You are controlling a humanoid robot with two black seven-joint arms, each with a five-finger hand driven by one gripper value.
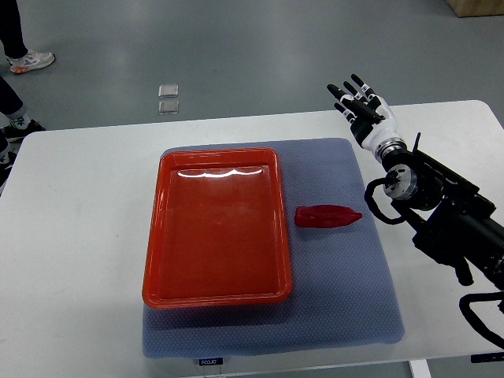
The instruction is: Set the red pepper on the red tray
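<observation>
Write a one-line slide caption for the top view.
Right robot hand open above the table's far edge, red pepper lying on the blue mat beside the empty red tray.

Only the right arm shows up here, coming in from the right edge. The right hand (361, 102) has a white palm shell with black segmented fingers (352, 83), white patches near the knuckles. Below it sits a shiny silver ring at the wrist (387, 147), then a chunky black forearm (453, 213) with a round metal joint cap. Black cables (378, 203) loop loose around the joint, and another curls out by the bottom-right corner.
</observation>
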